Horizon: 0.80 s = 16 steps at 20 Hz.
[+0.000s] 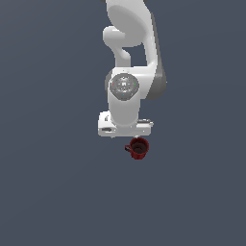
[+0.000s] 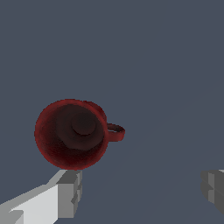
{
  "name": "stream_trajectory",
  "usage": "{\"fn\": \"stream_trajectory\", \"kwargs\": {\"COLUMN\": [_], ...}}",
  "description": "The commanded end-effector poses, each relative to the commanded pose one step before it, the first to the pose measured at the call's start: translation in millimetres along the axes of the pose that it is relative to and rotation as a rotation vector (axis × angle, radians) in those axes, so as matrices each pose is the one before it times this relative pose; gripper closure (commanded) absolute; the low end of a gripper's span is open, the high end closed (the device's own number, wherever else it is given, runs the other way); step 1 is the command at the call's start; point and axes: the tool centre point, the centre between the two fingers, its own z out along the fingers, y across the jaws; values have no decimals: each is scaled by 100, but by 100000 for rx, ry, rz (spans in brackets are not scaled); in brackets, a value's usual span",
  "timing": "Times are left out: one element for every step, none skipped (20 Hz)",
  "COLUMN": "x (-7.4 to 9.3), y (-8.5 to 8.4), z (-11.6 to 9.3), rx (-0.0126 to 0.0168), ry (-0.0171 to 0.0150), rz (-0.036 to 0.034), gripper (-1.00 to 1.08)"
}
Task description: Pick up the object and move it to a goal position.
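Dark red and glossy, the mug (image 1: 138,148) is seen in the exterior view just below the white arm (image 1: 127,91), upright. In the wrist view, the mug (image 2: 72,133) is shown with dark inside and loop handle; the fingers (image 2: 70,192) are spread wide apart, one beside its rim.

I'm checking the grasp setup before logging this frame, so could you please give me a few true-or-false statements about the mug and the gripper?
1. The mug stands upright with its opening facing up. True.
2. The gripper is shut on the mug. False: the fingers are spread wide and the mug is not between them.
3. The mug is blue. False: it is dark red with a dark inside.
4. The mug has a loop handle on one side. True.
5. In the exterior view, the mug sits just below the arm's hand. True.
6. A second mug stands nearby. False: only one is visible.
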Motion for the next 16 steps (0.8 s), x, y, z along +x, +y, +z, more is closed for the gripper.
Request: {"fn": "stream_trajectory", "kwargs": {"x": [531, 223, 215, 207, 198, 190, 182, 173, 165, 157, 148, 140, 132, 123, 115, 106], "y": [-213, -94, -95, -95, -96, -96, -96, -97, -97, -96, -96, -96, -95, -94, -94, -93], "z": [406, 168, 167, 166, 164, 164, 164, 163, 163, 163, 163, 164, 164, 165, 165, 166], "rx": [336, 148, 148, 148, 147, 147, 146, 146, 145, 144, 143, 142, 140, 139, 137, 136], "ry": [-3523, -1527, -1528, -1530, -1528, -1529, -1530, -1530, -1531, -1531, -1531, -1533, -1532, -1533, -1533, -1533], "rz": [308, 132, 129, 126, 122, 119, 116, 113, 110, 106, 103, 100, 96, 93, 90, 86], "gripper": [-100, -100, -100, -100, -100, -100, -100, -100, -100, -100, -100, -100, -100, -100, -100, -100]}}
